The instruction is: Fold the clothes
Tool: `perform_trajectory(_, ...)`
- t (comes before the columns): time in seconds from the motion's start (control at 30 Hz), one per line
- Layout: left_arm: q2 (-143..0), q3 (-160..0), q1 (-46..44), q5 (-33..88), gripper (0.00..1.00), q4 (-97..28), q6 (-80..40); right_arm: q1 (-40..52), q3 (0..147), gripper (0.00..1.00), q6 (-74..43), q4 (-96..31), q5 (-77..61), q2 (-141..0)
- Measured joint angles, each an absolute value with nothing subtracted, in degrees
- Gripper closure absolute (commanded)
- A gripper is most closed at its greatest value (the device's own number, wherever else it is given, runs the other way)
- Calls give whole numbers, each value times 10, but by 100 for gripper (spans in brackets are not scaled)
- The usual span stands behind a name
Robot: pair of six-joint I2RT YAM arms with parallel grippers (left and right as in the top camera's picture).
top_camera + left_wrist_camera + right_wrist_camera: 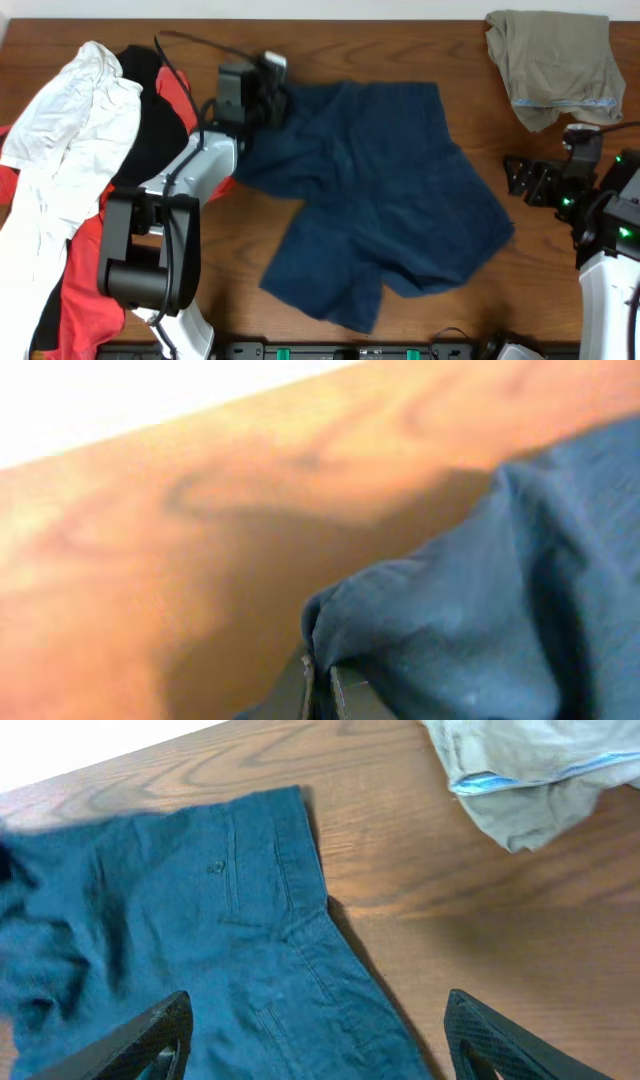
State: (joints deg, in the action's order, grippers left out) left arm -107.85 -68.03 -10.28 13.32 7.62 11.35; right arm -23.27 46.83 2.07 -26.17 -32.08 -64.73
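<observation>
Overhead view has the navy shorts (380,200) lying rumpled and a bit skewed on the wooden table (420,50), legs pointing toward the near edge. The left gripper (270,100) sits at the shorts' upper-left corner. In the left wrist view its fingers (322,685) are pressed together with a bunched fold of the blue cloth pinched between them. That picture is pretty blurry, so we can't say whether it has one layer or several.

The right gripper (513,178) hangs just off the shorts' right edge, fingers spread wide and holding nothing. Left of the shorts, past the left arm, is the pile (70,180) of white, black and red clothes. The olive garment (555,60) lies up and to the right of the shorts, well apart.

Our take on handling: the shorts look soft, light and floppy, so they'll sag and drag rather than hold any shape, and a one-corner lift will likely just twist them. The stitched band and seams in the right wrist view look thicker than the rest. We'd have the right gripper pinch that band at the corner on its own side, so both corners lift level.
</observation>
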Motion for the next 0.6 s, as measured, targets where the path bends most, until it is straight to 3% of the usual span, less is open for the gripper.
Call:
perform_trajectory(0.4, -1270, -985, -103, 122, 91, 21, 109, -183, 468, 20, 4, -207, -292, -681)
perform_trajectory(0.43, -1284, -999, -102, 120, 74, 11, 109, -183, 468, 20, 4, -207, -289, -681)
perform_trajectory(0.47, -1297, -1014, -102, 118, 41, -2, 111, -183, 468, 20, 4, -207, -286, -681)
perform_trajectory(0.5, -1305, -1022, -102, 118, 13, -8, 108, -183, 468, 20, 3, -206, -284, -681)
perform_trajectory(0.53, -1312, -1028, -102, 116, 2, -16, 108, -183, 468, 19, 3, -206, -283, -681)
perform_trajectory(0.6, -1315, -1029, -102, 116, 2, -37, 107, -183, 468, 17, 2, -200, -282, -681)
